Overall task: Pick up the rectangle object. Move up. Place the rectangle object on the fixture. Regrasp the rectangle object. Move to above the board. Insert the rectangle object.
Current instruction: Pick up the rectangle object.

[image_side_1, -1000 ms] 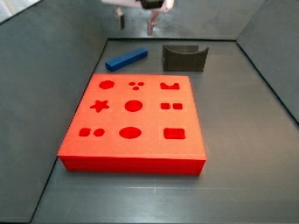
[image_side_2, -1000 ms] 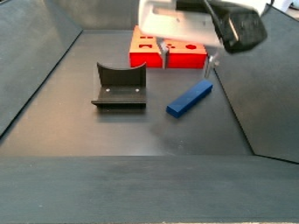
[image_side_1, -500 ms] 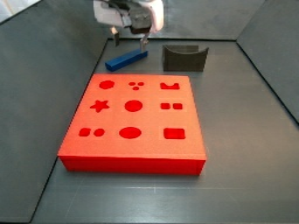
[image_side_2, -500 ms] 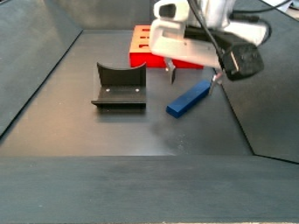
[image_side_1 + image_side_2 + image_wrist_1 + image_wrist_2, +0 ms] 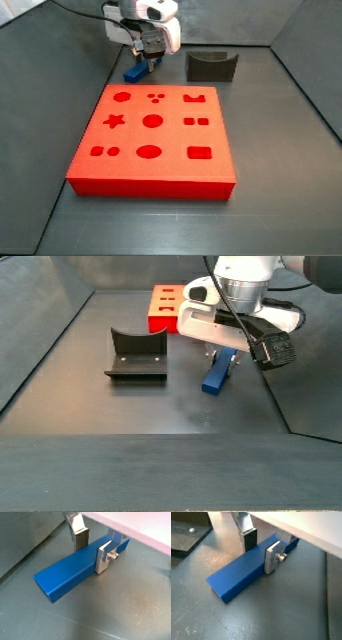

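Fixture (image 5: 136, 354), a dark grey block with a U-shaped notch, sits on the dark floor to the left in a side view, with the red board (image 5: 166, 306) behind it and partly hidden by the arm. To the right of the fixture lies the rectangle object (image 5: 218, 371), a long, slim, plain blue bar resting flat on the floor, apart from both fixture and board. The gripper (image 5: 221, 355) is down over the bar. In both wrist views the bar (image 5: 77, 568) shows a square end and smooth, unmarked faces, and the two silver fingers (image 5: 105, 556) stand one on each long side of it near its middle, the near plate looking pressed against the side; whether the far pad touches I cannot tell. In a side view the board (image 5: 152, 140) fills the foreground, with the gripper (image 5: 144, 62) beyond its far left corner and the fixture (image 5: 210, 66) to the right.
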